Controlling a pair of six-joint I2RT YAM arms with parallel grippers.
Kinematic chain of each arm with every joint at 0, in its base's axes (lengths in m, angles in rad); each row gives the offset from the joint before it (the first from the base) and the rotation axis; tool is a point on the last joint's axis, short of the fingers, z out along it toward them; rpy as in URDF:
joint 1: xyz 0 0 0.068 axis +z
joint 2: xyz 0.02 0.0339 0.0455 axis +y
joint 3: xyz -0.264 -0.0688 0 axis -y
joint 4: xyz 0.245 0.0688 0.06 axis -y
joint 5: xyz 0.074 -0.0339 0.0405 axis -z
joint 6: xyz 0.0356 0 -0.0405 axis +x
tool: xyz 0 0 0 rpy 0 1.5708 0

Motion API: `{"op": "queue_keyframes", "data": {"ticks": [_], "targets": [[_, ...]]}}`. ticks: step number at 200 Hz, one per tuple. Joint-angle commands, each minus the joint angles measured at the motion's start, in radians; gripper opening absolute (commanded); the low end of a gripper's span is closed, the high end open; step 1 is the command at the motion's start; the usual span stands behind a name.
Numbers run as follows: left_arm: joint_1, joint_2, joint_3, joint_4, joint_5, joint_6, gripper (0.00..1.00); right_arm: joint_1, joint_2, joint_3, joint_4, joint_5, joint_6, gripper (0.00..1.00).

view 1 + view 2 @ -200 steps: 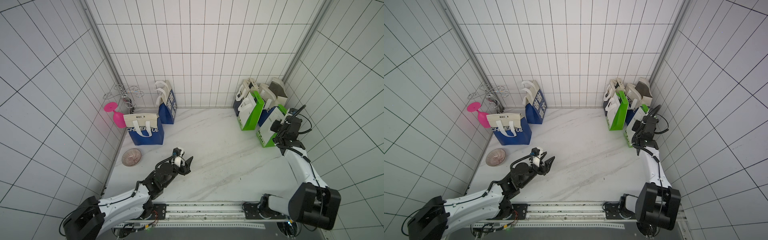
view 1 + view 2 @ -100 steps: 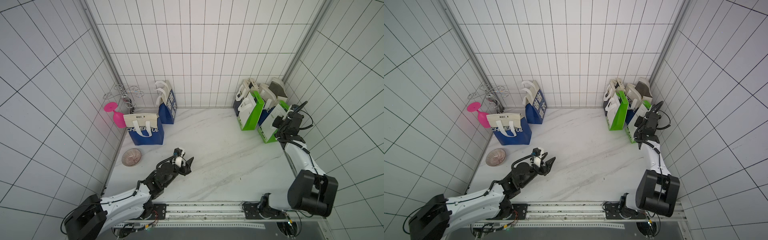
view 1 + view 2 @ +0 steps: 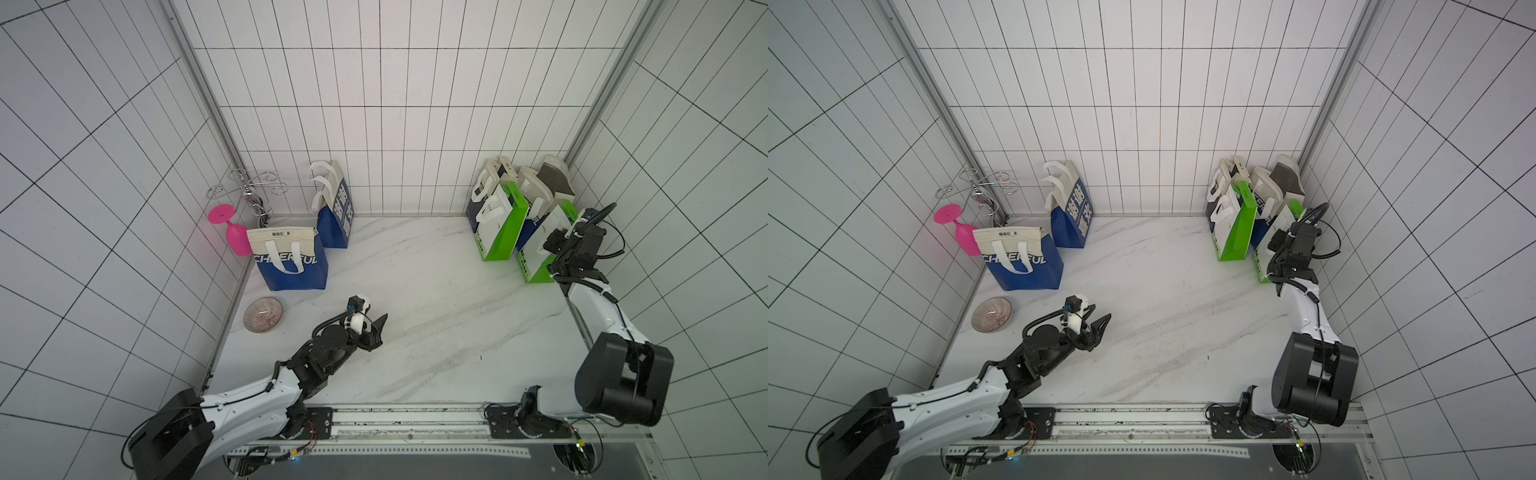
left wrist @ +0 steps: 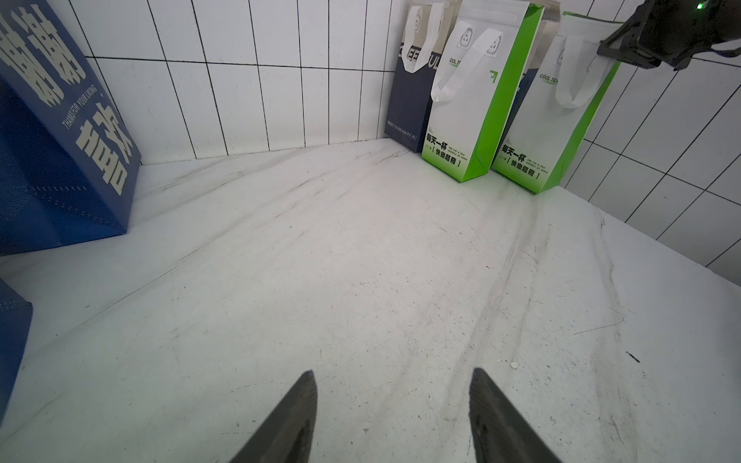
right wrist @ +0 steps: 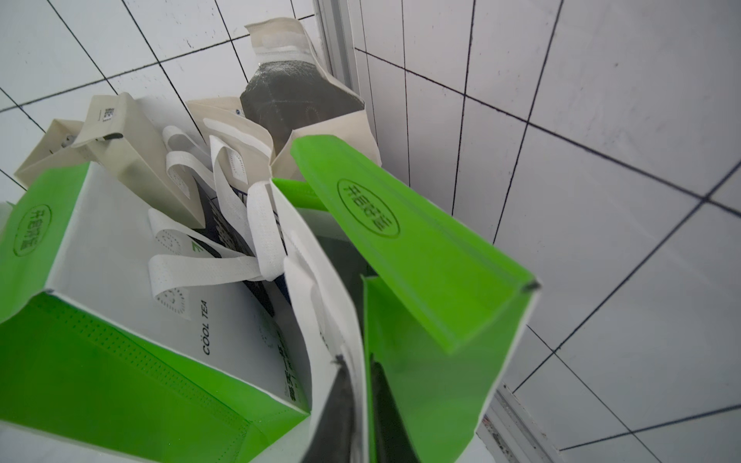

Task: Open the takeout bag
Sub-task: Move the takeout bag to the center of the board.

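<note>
The green-and-white fabric takeout bag (image 3: 536, 270), flap lifted, has been moved back beside the matching closed bag (image 3: 500, 237), its white wall straddled narrowly by the right hand (image 5: 357, 360), grip unclear, while the left hand (image 4: 393, 373) is kept wide.

The left arm (image 3: 249, 399) and right arm (image 3: 592, 301) are built of white links and bulky black joints. Black cables (image 3: 330, 321) are looped just behind the tapered black fingers (image 4: 288, 421).
</note>
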Motion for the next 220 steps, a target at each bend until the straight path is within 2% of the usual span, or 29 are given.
{"op": "queue_keyframes", "data": {"ticks": [1, 11, 26, 69, 86, 105, 125, 152, 177, 196, 220], "targets": [[0.005, 0.007, 0.013, 0.023, 0.009, 0.002, 0.62, -0.008, -0.04, 0.069, 0.007, 0.026, 0.073, 0.37], [0.005, 0.007, 0.014, 0.023, 0.008, 0.002, 0.62, -0.007, -0.067, 0.053, -0.009, 0.048, 0.097, 0.4], [0.005, 0.006, 0.013, 0.023, 0.003, 0.002, 0.62, -0.006, -0.118, 0.016, -0.011, 0.063, 0.141, 0.52], [0.005, 0.015, 0.019, 0.016, -0.003, -0.005, 0.62, 0.04, -0.323, -0.036, -0.163, 0.047, 0.192, 0.54], [0.005, 0.01, 0.026, -0.004, -0.033, -0.008, 0.62, 0.109, -0.431, -0.073, -0.22, 0.02, 0.205, 0.55], [0.007, -0.051, 0.038, -0.09, -0.143, -0.014, 0.62, 0.201, -0.538, -0.109, -0.254, -0.098, 0.236, 0.55], [0.01, -0.128, -0.001, -0.084, -0.191, -0.028, 0.62, 0.376, -0.59, -0.139, -0.258, -0.094, 0.175, 0.57], [0.011, -0.21, -0.035, -0.092, -0.22, -0.047, 0.62, 0.557, -0.52, -0.125, -0.24, -0.22, 0.124, 0.56], [0.023, -0.281, -0.014, -0.204, -0.304, -0.118, 0.61, 0.732, -0.397, -0.104, -0.153, -0.242, 0.072, 0.56], [0.043, -0.333, 0.092, -0.417, -0.337, -0.229, 0.61, 0.822, -0.285, -0.099, -0.038, -0.285, 0.06, 0.56], [0.078, -0.391, 0.295, -0.641, -0.218, -0.286, 0.61, 0.907, -0.118, -0.061, 0.087, -0.335, 0.037, 0.57]]}}
